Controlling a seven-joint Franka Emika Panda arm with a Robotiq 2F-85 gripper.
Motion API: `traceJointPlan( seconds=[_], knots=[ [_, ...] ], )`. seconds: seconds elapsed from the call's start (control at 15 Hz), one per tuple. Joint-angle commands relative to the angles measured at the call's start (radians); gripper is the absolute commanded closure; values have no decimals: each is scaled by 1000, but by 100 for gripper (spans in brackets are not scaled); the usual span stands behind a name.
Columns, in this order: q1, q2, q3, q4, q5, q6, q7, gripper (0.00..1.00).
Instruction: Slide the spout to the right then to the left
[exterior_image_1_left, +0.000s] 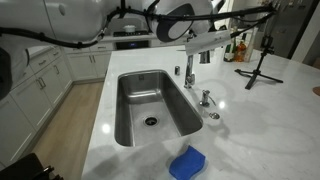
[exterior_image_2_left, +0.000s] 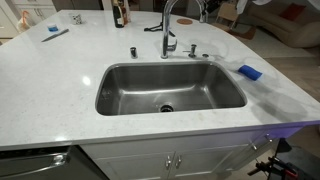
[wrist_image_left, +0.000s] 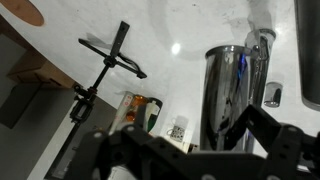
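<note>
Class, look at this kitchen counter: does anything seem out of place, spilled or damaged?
No spill or damage shows. The one oddity is a black tripod standing on the counter, which is unusual gear for a kitchen.

Steel sink (exterior_image_1_left: 135, 110) set in white counter (exterior_image_1_left: 262, 112); robot arm (exterior_image_1_left: 120, 22) above spout (exterior_image_1_left: 189, 66); blue sponge (exterior_image_1_left: 187, 162) near sink rim.

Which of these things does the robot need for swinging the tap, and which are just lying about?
For the job:
spout
gripper

Just lying about:
blue sponge
tripod
bottle
</note>
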Motion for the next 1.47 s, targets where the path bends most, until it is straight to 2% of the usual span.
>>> traceJointPlan(
  seconds=[0.0, 0.33, 0.53, 0.67, 0.8, 1.07, 1.4],
  knots=[
    [74, 21, -79, 21, -58, 64, 189, 0],
    [181, 46, -188, 67, -186, 1, 417, 0],
    [233, 52, -239, 80, -256, -50, 501, 0],
    [262, 51, -276, 94, -303, -126, 552, 0],
    [268, 52, -278, 116, -321, -212, 546, 0],
    [241, 58, -227, 168, -278, -347, 442, 0],
    [236, 86, -207, 204, -273, -328, 423, 0]
  ],
)
